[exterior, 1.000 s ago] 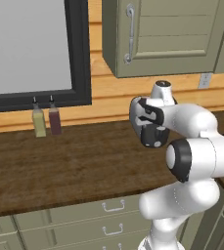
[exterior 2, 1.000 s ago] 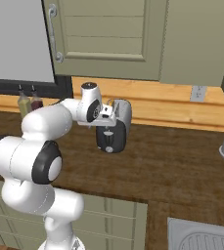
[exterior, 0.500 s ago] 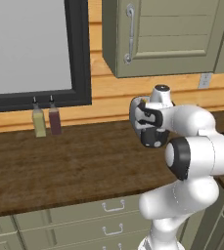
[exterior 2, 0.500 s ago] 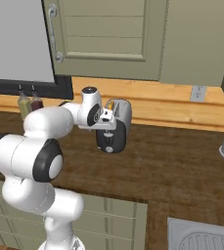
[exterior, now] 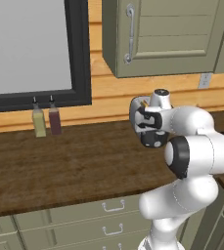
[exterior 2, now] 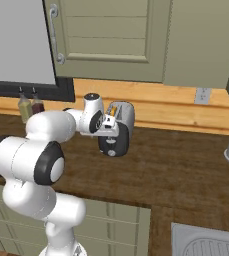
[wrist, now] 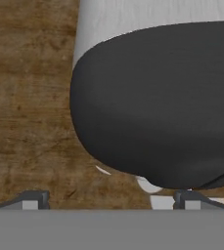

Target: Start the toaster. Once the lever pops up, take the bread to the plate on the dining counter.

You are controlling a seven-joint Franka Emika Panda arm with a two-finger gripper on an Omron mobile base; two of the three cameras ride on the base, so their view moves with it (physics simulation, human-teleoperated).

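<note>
The pincer (wrist: 108, 197) hangs right at the toaster (exterior 2: 120, 129) on the wood desk (exterior 2: 186, 165), fingers spread wide with nothing in them. A bit of bread (exterior 2: 113, 110) pokes out of the toaster's slot.

Claw (exterior 2: 111, 131) against the toaster (exterior 2: 122, 125) front, bread (exterior 2: 113, 110) in its slot.
</note>
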